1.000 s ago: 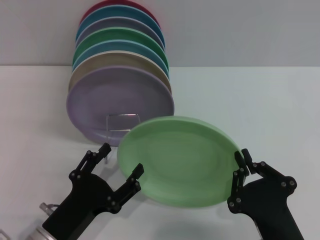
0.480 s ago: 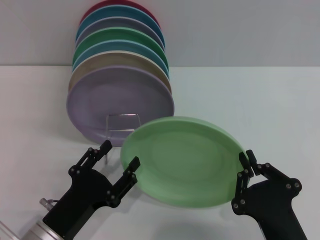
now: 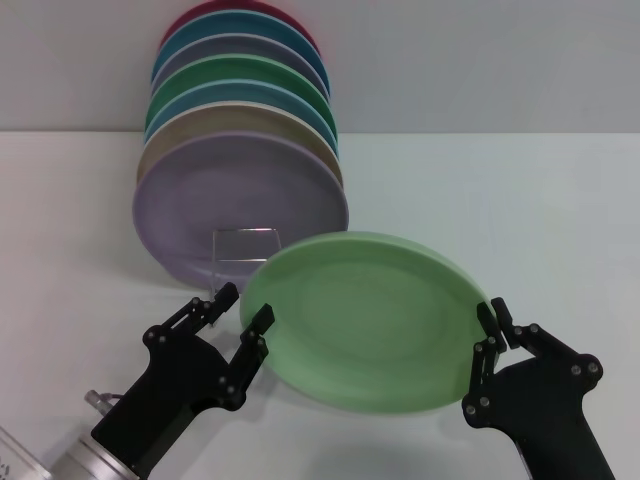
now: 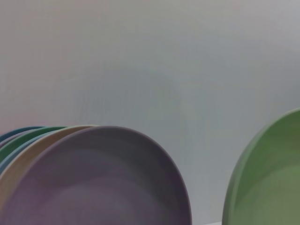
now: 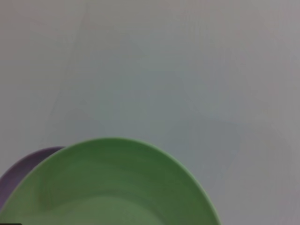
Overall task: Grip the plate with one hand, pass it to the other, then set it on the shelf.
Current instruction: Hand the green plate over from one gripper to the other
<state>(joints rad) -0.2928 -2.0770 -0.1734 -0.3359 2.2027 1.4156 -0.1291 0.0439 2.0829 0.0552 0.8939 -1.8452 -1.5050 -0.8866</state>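
The pale mint-green plate [image 3: 365, 320] hangs tilted above the table, in front of the rack. My right gripper [image 3: 492, 313] is shut on its right rim. My left gripper [image 3: 244, 306] is open at the plate's left rim, with one finger [image 3: 260, 322] in front of the plate and the other to its left. The shelf's silver wire front loop [image 3: 245, 232] shows behind the plate, at the foot of the standing plates. The plate also shows in the left wrist view [image 4: 269, 180] and in the right wrist view [image 5: 108, 187].
Several plates stand in a row on the rack at the back left, with a lilac plate [image 3: 240, 205] at the front and a darker emerald-green plate [image 3: 250, 75] behind it. The white table [image 3: 520, 200] runs to the right, with a grey wall behind.
My left gripper has partly closed at the plate's left rim, and its fingers now straddle the edge. The right gripper and the plate have shifted slightly right.
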